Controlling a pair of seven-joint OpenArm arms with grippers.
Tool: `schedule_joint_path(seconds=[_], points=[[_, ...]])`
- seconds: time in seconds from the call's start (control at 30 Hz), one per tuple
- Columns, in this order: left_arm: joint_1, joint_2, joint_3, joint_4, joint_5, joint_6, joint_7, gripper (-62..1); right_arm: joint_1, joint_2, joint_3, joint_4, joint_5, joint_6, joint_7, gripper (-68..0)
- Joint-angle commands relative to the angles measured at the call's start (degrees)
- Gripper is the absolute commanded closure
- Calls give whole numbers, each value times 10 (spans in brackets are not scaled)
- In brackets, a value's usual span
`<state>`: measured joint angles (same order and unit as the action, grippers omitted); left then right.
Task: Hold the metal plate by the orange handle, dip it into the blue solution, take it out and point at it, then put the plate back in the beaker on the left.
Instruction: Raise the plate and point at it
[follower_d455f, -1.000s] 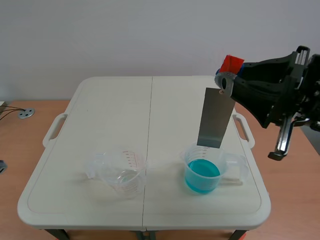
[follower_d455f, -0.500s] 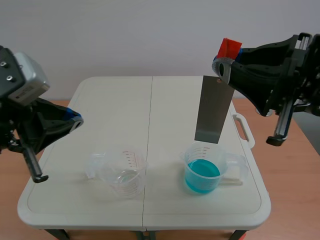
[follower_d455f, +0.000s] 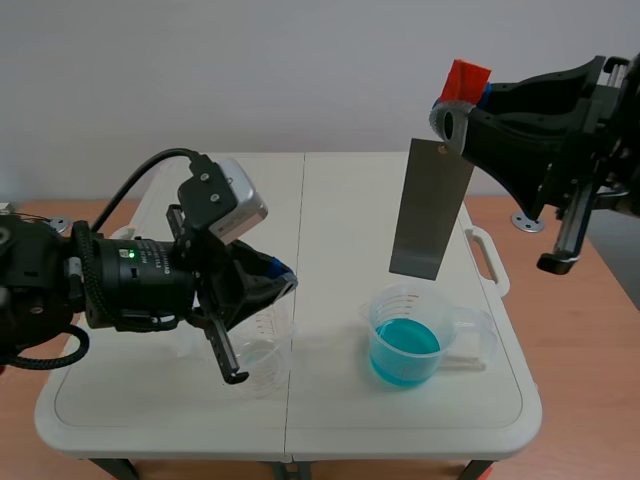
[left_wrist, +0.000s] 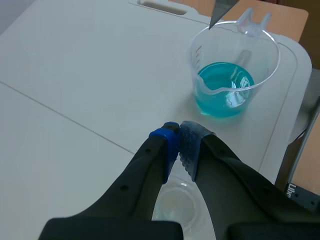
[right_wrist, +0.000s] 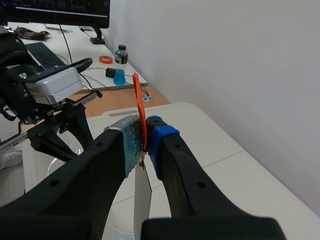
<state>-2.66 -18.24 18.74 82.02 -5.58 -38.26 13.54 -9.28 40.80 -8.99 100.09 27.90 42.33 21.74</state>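
The grey metal plate (follower_d455f: 430, 210) hangs upright in the air above the beaker of blue solution (follower_d455f: 405, 336), its lower edge just clear of the rim. My right gripper (follower_d455f: 456, 110) is shut on the orange handle (follower_d455f: 467, 77) at the plate's top; in the right wrist view the orange handle (right_wrist: 139, 113) stands between the pads. My left gripper (follower_d455f: 282, 276) is shut on nothing, over the clear empty beaker (follower_d455f: 258, 355), its tips aimed toward the plate. In the left wrist view the left gripper (left_wrist: 179, 143) points toward the blue solution beaker (left_wrist: 230, 82), with the plate's corner (left_wrist: 221, 9) above it.
The white folding table (follower_d455f: 300, 200) has handles at both sides. A wooden desk surrounds it. In the right wrist view, a desk with a keyboard (right_wrist: 42, 53), a small bottle (right_wrist: 119, 70) and a tape roll (right_wrist: 104, 59) lies beyond.
My left arm has swung in from the left edge to over the clear beaker, toward the plate. The right gripper has lifted the plate slightly higher.
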Motion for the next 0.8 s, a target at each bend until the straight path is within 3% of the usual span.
schedule_joint_path(seconds=[0.0,0.33,0.77], points=[[-14,6,3,3,-6,-1,-5,-42,5,10,8,12,11,4,10,-13],[-53,44,41,-56,8,-1,-11,-42,5,9,8,12,11,4,4,-13],[-59,62,57,-63,23,-1,-21,-42,5,9,8,12,11,4,0,-13]])
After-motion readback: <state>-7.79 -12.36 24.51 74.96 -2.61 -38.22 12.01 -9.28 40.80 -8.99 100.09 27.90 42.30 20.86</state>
